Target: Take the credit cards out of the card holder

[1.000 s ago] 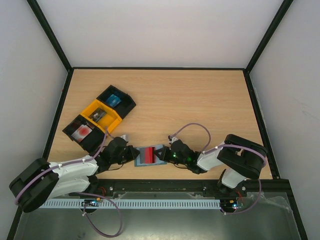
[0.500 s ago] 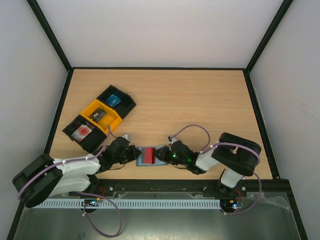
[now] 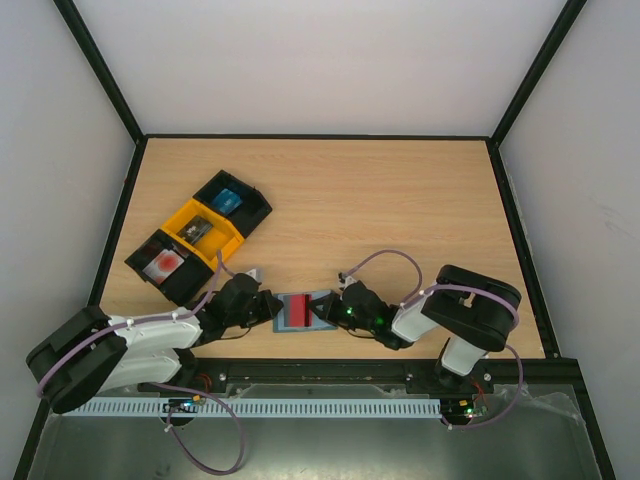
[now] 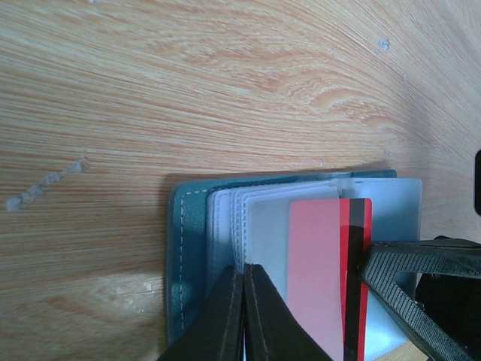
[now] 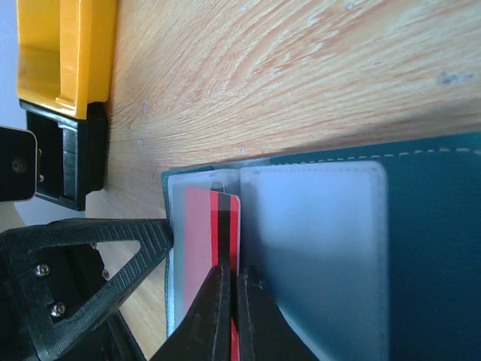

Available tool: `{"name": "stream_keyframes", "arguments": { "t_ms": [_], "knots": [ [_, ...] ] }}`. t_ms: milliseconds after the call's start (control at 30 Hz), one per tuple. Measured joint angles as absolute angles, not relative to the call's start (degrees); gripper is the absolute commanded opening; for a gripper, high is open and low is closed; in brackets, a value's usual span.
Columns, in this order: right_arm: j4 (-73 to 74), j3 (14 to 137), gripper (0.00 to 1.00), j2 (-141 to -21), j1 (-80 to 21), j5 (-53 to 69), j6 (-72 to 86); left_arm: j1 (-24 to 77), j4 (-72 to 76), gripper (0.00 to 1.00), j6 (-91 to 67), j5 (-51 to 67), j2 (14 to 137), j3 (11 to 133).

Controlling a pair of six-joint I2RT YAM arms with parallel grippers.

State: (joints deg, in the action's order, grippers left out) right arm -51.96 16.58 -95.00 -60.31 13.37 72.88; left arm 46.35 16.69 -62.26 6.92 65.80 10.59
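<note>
The card holder [image 3: 297,311], a blue-grey bifold wallet, lies open near the table's front edge between my two grippers. In the left wrist view the card holder [image 4: 183,248] shows clear inner sleeves. My left gripper [image 4: 244,269] is shut on the edge of those sleeves; it is also in the top view [image 3: 268,312]. A red and pink credit card [image 4: 323,278] with a black stripe sticks partly out of a sleeve. My right gripper [image 5: 231,272] is shut on that card [image 5: 201,226], over the card holder [image 5: 436,248]; it shows in the top view [image 3: 328,310] too. The dark grey card is hidden.
Three joined trays stand at the left: a black one [image 3: 245,192] holding a blue item, a yellow one [image 3: 190,215], and a black one [image 3: 150,275] holding a red item. The yellow tray [image 5: 64,53] is close beyond the wallet.
Both arms have shifted slightly. The left gripper has edged closer to the wallet. The wallet and the red card stay about where they were.
</note>
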Motion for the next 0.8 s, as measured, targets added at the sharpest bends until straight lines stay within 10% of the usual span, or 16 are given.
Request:
{"name": "stream_keyframes", "arguments": {
  "t_ms": [500,800],
  "knots": [
    [-48.5,13.3,0.02,-86.9,-60.2,9.0,73.1,46.7,16.4,0.09,-62.4,6.4,65.8,10.9],
    [-39.6,13.0,0.02,-77.5,-60.2,4.6,72.4,47.0,10.0,0.35,-60.7,4.8,65.8,15.3]
  ]
}}
